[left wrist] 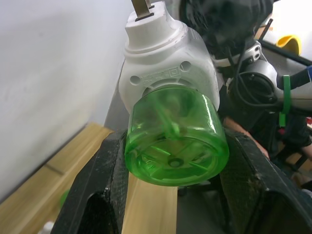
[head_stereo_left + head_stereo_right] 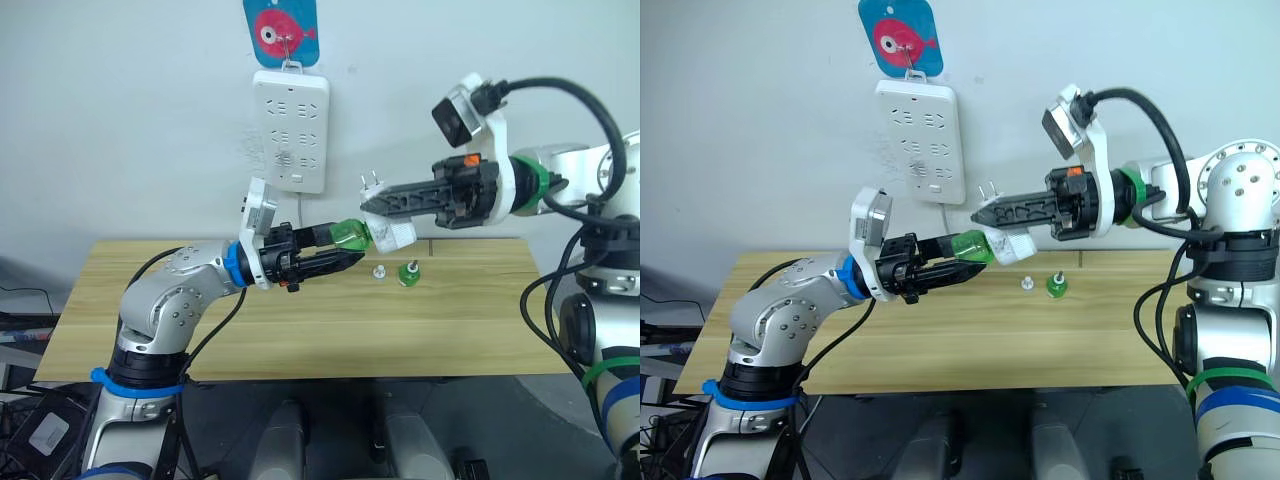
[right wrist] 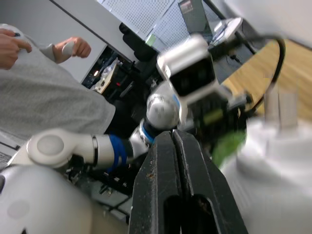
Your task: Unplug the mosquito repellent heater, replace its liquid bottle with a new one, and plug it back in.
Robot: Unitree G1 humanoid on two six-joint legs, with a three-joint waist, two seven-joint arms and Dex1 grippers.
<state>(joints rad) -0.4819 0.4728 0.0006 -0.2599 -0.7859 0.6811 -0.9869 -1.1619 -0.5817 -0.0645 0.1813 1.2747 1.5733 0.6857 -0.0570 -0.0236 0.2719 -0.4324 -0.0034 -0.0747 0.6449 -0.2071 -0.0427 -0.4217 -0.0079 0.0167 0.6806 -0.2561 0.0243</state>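
Green bottle (image 2: pixel 351 236) gripped by left end effector (image 2: pixel 335 250); right end effector (image 2: pixel 378 200) is closed and empty beside heater (image 2: pixel 390 234); power strip (image 2: pixel 291 129) behind.

- Two small items, a white cap (image 2: pixel 380 271) and a green bottle (image 2: pixel 408 272), stand on the wooden table (image 2: pixel 300 330).
- The power strip (image 2: pixel 291 130) hangs on the wall above.

The small white rounded plastic mosquito repellent heater (image 2: pixel 388 234) is sitting unplugged in mid-air above the far part of the table, its two metal prongs pointing up toward the wall. A translucent green liquid bottle (image 1: pixel 175 141) is sitting seated in its base, lying roughly horizontal. A second green bottle (image 2: pixel 409 273) is standing upright on the table, beside a small white cap (image 2: pixel 380 271).
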